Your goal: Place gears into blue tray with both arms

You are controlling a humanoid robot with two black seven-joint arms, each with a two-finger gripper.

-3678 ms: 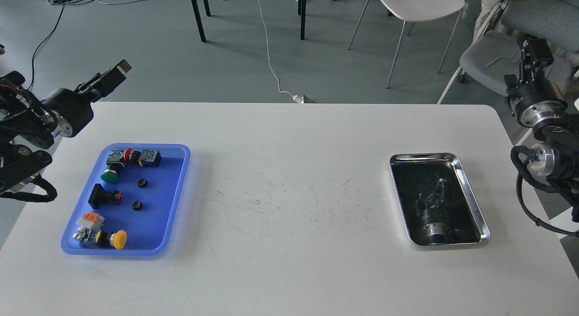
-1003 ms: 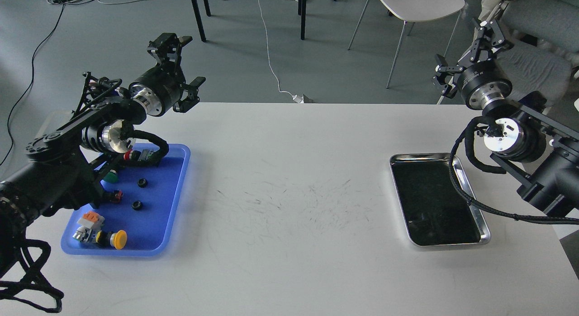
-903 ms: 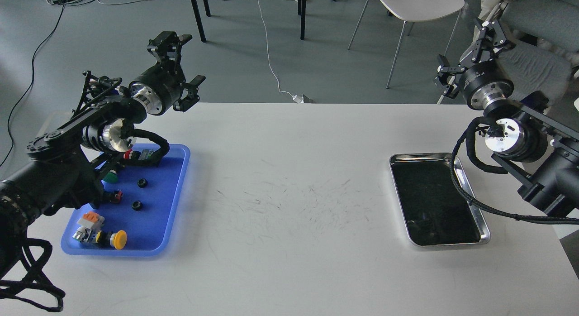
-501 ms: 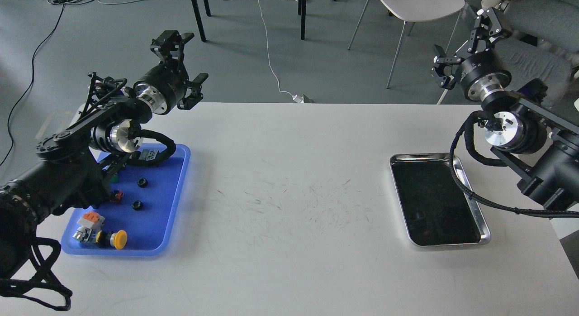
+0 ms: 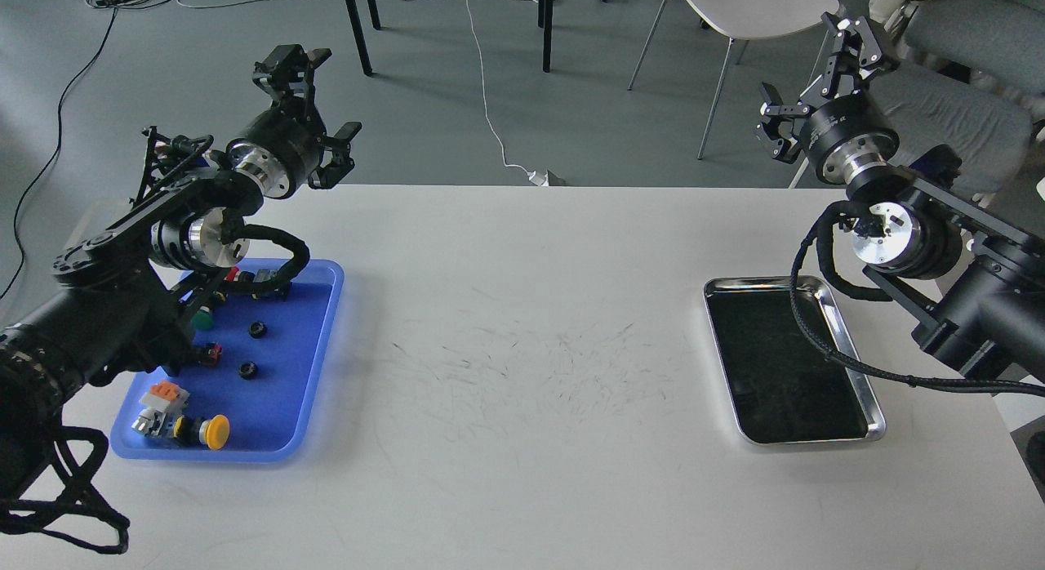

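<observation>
Both pincers are hanging in the upper part of the frame with nothing between their fingers: the left pincer (image 5: 314, 96) at upper left is standing with its jaws spread wide above the far edge of the desk (image 5: 522, 472), and the right pincer (image 5: 812, 84) at upper right is likewise showing wide-spread fingers, clear of the desk's far right corner. Two gears are already lying inside the blue tray (image 5: 314, 390) at lower left of the frame: one gear (image 5: 257, 330) is sitting near the tray's middle, and a second gear (image 5: 247, 371) is resting just below it, both apart from the coloured push-buttons (image 5: 204, 429) crowding the tray's left side. The steel tray (image 5: 849, 366) at right is showing only its dark inside; whether any small black gear is sitting in there I cannot tell against that surface. Between the two trays the desk is carrying nothing that I can make out but faint scratch marks. Judging from this, the placing step is looking finished or nearly so, with neither arm carrying anything. The next move is calling for a check of the steel tray for any leftover gear; if one is there, the right pincer needs lowering over it with the fingers narrowed to suit so small a wheel.
</observation>
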